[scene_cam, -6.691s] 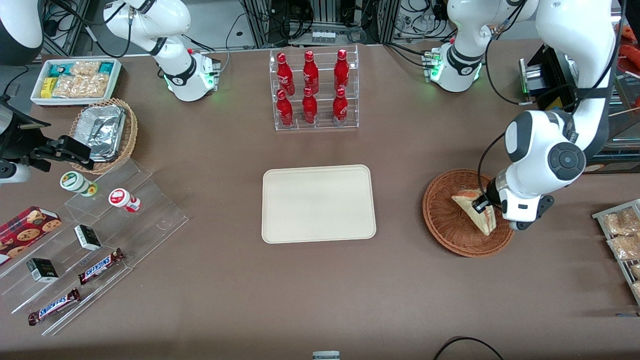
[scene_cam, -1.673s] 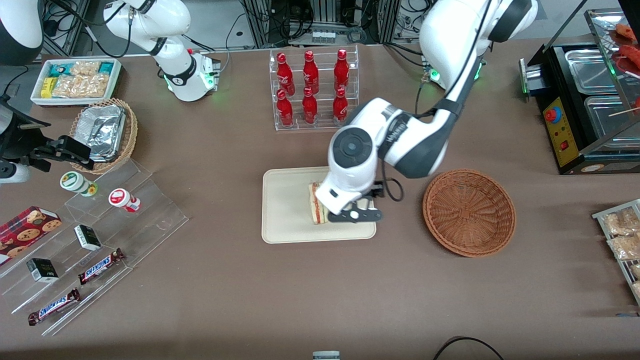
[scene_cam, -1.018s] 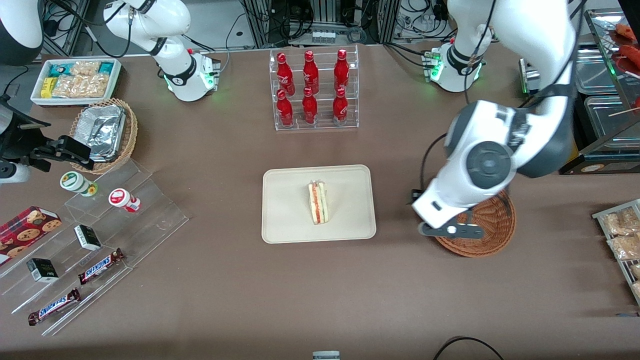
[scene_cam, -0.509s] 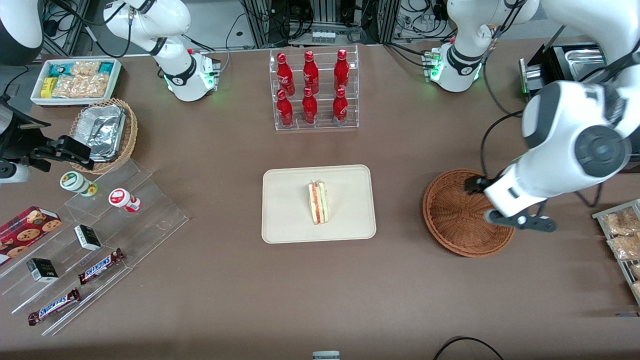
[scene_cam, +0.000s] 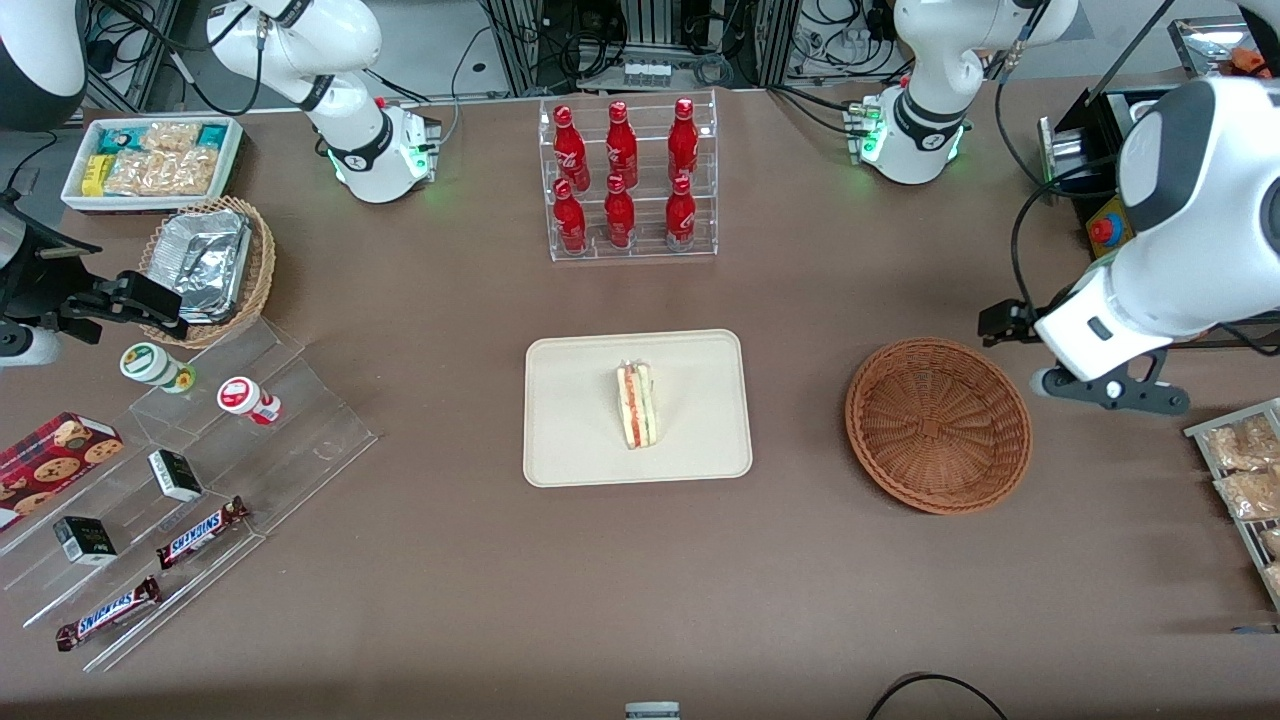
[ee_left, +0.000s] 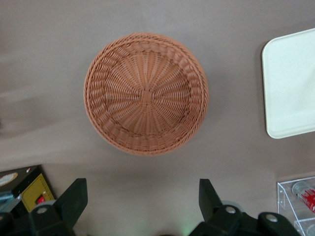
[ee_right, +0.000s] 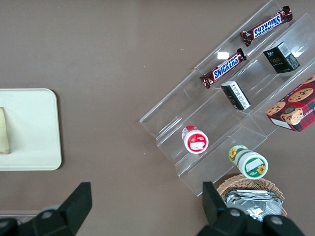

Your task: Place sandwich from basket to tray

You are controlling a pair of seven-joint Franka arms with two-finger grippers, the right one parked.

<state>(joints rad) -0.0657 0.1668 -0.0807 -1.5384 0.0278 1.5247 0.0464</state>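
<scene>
**Sandwich delivered; arm withdrawing**

Now the sandwich (scene_cam: pixel 636 406) is lying alone on the tray (scene_cam: pixel 570 440), and the basket (scene_cam: pixel 938 425) is sitting empty. The gripper (ee_left: pixel 142 206), fingers spread and holding nothing, is pulling back from the tray, hovering past the basket toward the working arm's end. Task is looking complete.

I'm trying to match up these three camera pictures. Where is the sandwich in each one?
Front view: the sandwich lies near the middle of the tray.
Left wrist view: not in it; only one end of the tray shows, beside the basket. The tool hangs open above the table.
Right wrist view: only its edge shows, on the tray.
Shared landmark: the tray.
</scene>
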